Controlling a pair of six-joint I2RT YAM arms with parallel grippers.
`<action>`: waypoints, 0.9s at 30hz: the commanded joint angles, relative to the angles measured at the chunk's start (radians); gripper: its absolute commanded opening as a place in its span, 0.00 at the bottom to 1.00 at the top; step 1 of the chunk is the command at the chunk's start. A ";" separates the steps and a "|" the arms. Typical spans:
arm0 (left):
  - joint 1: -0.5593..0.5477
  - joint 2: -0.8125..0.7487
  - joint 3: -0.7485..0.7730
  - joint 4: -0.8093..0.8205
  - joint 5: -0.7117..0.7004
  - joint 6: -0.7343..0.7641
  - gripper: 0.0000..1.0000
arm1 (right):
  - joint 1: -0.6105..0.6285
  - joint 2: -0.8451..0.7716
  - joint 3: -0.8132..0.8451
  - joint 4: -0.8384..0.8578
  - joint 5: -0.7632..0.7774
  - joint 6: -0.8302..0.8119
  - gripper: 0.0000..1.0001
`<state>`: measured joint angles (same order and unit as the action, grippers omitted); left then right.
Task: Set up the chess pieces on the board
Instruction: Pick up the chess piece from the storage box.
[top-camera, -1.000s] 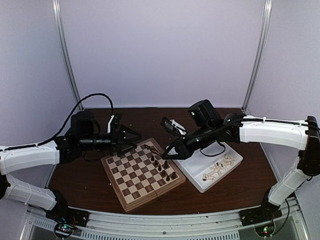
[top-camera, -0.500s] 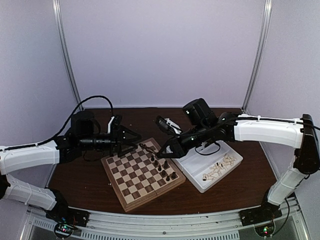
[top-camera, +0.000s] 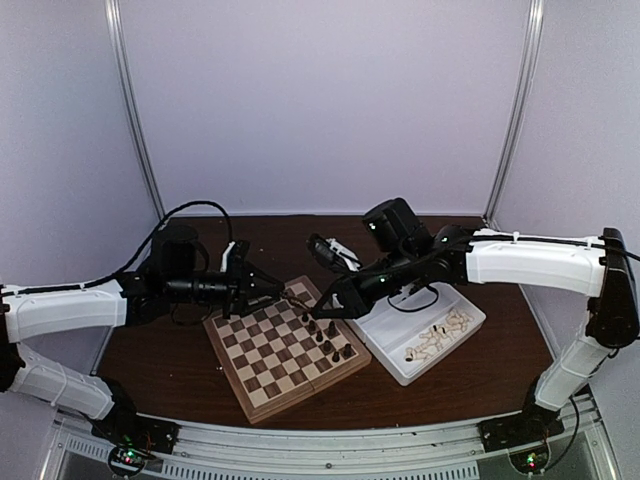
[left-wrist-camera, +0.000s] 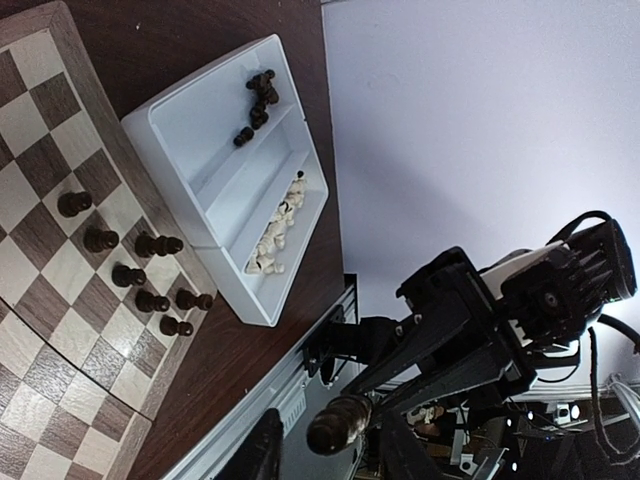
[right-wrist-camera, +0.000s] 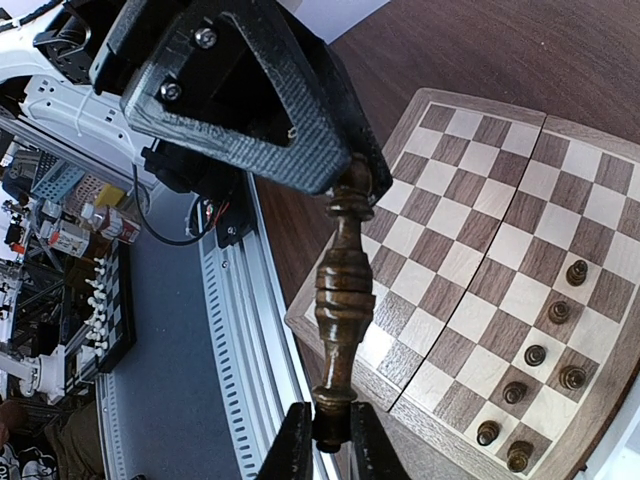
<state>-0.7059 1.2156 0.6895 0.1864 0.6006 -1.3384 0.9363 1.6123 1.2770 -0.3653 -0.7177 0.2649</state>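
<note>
My right gripper (right-wrist-camera: 332, 432) is shut on the base end of a long dark chess piece (right-wrist-camera: 340, 290) and holds it level above the board's (top-camera: 262, 372) far edge. The piece's top end lies between the fingers of my left gripper (top-camera: 281, 290). In the left wrist view the piece (left-wrist-camera: 345, 420) shows end-on at my left gripper (left-wrist-camera: 328, 420), with a narrow gap on each side. Several dark chess pieces (top-camera: 325, 335) stand along the board's right side. The right gripper (top-camera: 318, 307) faces the left one over the board.
A white two-compartment tray (top-camera: 398, 368) lies right of the board; cream pieces (top-camera: 438, 335) fill one compartment, a few dark pieces (left-wrist-camera: 258, 95) the other. The table's metal front rail (right-wrist-camera: 235, 330) runs along the near edge. The right arm (top-camera: 520, 262) spans above the tray.
The right arm has carried the dark piece left to the left gripper. The left gripper's fingers have narrowed around the piece's top end.
</note>
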 joint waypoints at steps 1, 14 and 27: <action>-0.003 -0.017 0.002 0.040 -0.001 0.008 0.30 | 0.007 0.010 0.033 0.024 -0.005 -0.012 0.00; -0.003 -0.060 0.002 -0.001 -0.054 0.068 0.03 | 0.012 0.023 0.038 0.019 -0.011 -0.015 0.00; -0.003 -0.235 0.072 -0.394 -0.383 0.445 0.00 | 0.011 0.026 -0.008 -0.008 -0.005 -0.016 0.00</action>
<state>-0.7086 1.0134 0.7116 -0.0948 0.3588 -1.0904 0.9432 1.6279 1.2873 -0.3676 -0.7181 0.2600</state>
